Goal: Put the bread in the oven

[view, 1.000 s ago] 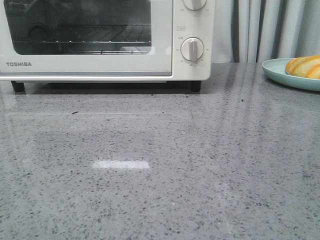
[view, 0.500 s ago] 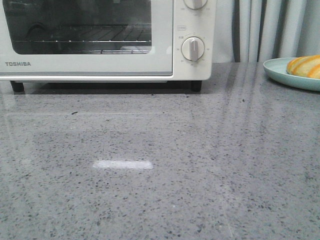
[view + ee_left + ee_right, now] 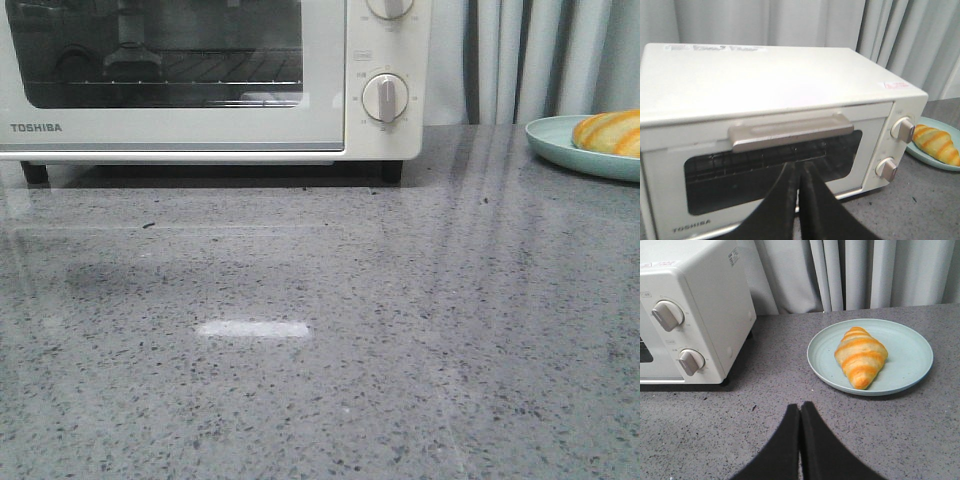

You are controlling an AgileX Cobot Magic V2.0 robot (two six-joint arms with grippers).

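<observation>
On the grey speckled table (image 3: 400, 330), a new reflection in the white glass-door oven (image 3: 790, 100) shows the left gripper (image 3: 799, 175), fingers together, has approached its handle (image 3: 790, 132), while the striped orange bread (image 3: 860, 356) stays on the teal plate (image 3: 912, 347) near the closed, empty right gripper (image 3: 800, 415).

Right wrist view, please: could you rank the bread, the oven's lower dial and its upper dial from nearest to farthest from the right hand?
1. Bread, on the teal plate.
2. Lower dial, on the oven front.
3. Upper dial, above the lower one.
The right hand is shut.
</observation>
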